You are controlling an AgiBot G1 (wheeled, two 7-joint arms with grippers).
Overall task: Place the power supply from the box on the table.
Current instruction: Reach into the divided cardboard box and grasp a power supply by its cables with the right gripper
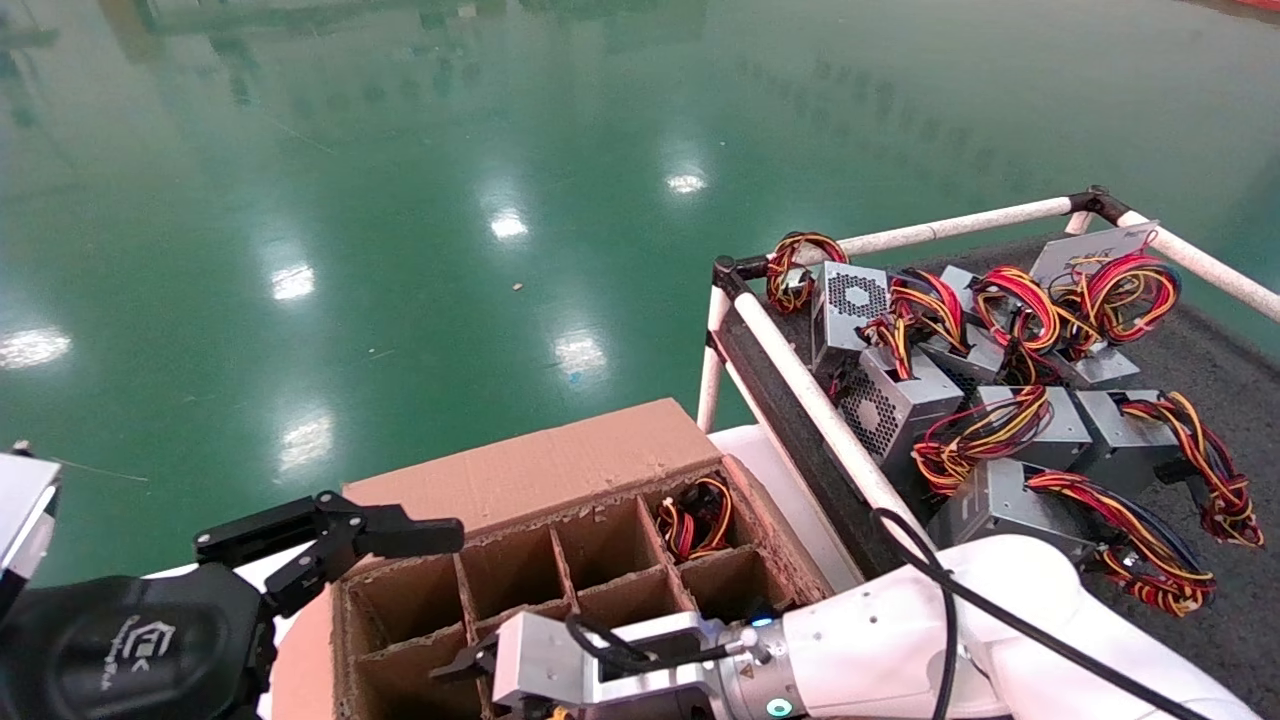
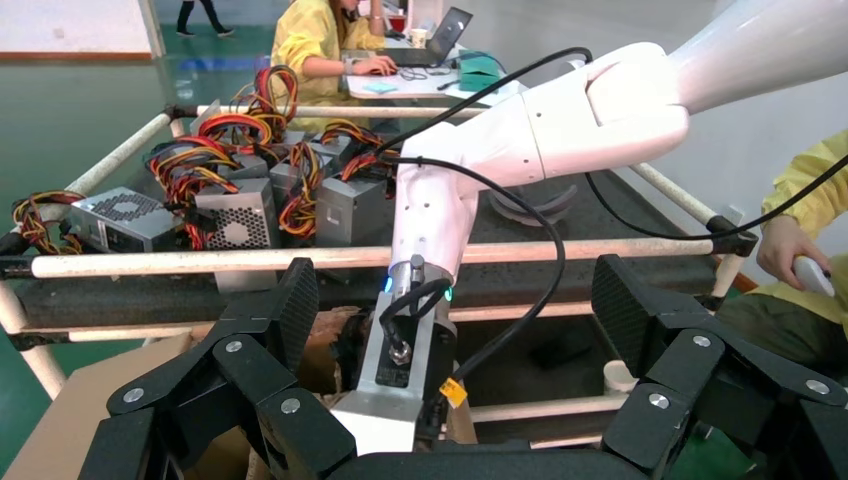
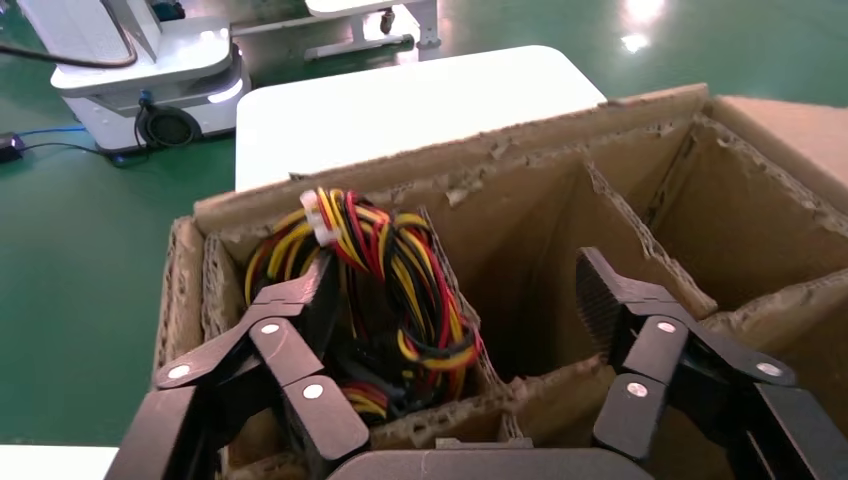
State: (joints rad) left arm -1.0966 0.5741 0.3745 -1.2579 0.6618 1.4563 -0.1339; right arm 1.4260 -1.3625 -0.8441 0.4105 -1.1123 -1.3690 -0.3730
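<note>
The head camera looks steeply down on the box (image 1: 560, 570). Each wrist camera peers out between its own spread fingers, sharing that box (image 3: 640, 220).

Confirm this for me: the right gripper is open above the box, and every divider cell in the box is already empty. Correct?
Not quite. The right gripper is open above the box, but the cells are not all empty: the right wrist view shows a bundle of red, yellow and black wires sitting in one cell, so a power supply is left there.
</note>
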